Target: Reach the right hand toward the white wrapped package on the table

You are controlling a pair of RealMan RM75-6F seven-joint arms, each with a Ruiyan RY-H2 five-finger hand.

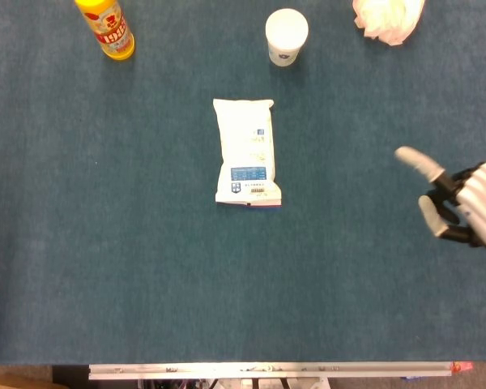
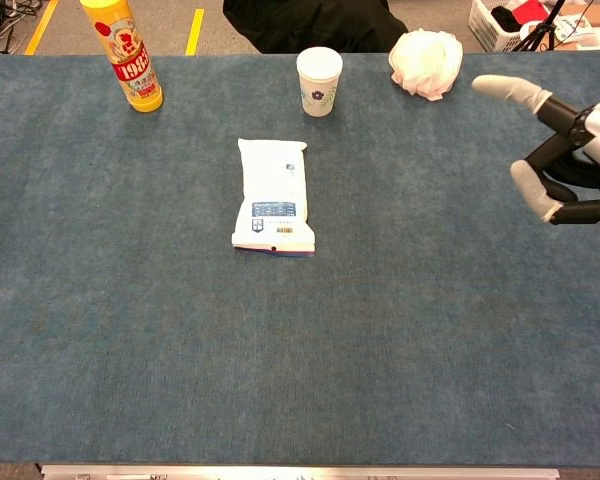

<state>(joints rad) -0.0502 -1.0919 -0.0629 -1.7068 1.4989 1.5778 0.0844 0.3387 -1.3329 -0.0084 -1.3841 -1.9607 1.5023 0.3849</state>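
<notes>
The white wrapped package (image 1: 246,151) lies flat in the middle of the blue-green table, long side pointing away from me; the chest view shows the package (image 2: 273,196) too. My right hand (image 1: 458,203) has come in at the right edge, well to the right of the package and apart from it. The chest view shows the same right hand (image 2: 565,160) with its fingers spread and nothing in it. My left hand shows in neither view.
A yellow bottle (image 1: 105,27) stands at the far left. A white paper cup (image 1: 286,36) stands just beyond the package. A crumpled white bag (image 1: 387,17) lies at the far right. A person in dark clothes (image 2: 305,22) sits behind the table's far edge.
</notes>
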